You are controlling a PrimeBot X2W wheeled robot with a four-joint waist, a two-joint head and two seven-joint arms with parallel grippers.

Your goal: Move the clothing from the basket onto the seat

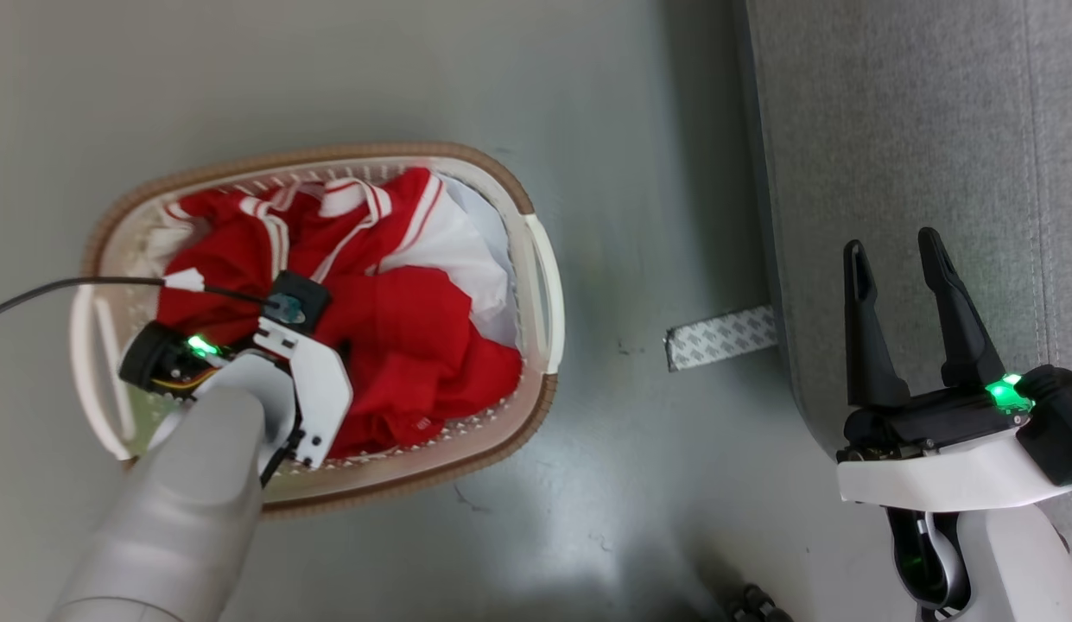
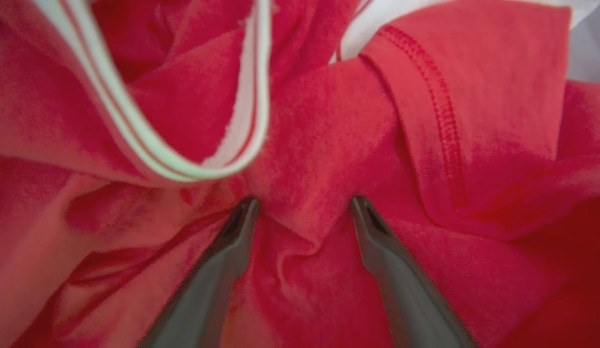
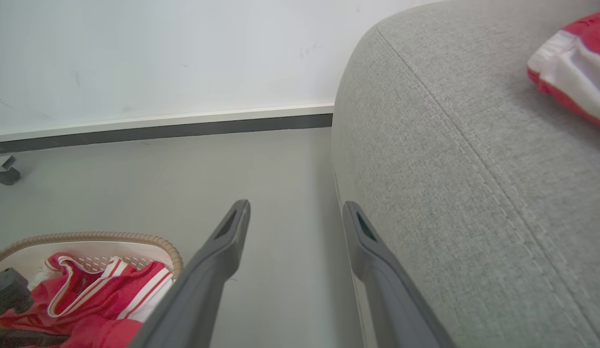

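Observation:
The clothing (image 1: 415, 328), a heap of red garments with white stripes and panels, fills the cream basket (image 1: 540, 285) on the floor at the left. My left arm (image 1: 233, 432) reaches down into the heap. In the left wrist view my left gripper (image 2: 304, 200) is open, both tips pressed into red cloth with a raised fold between them. My right gripper (image 1: 894, 246) stands open and empty over the front edge of the grey seat (image 1: 916, 130). Its wrist view shows another red and white garment (image 3: 575, 67) lying on the seat (image 3: 474, 169), and the basket (image 3: 87, 239) low at the left.
A strip of patterned tape (image 1: 721, 337) lies on the grey floor between basket and seat. A black cable (image 1: 69, 285) runs from the left edge to my left wrist. A white wall with a dark baseboard (image 3: 159, 128) stands behind the floor.

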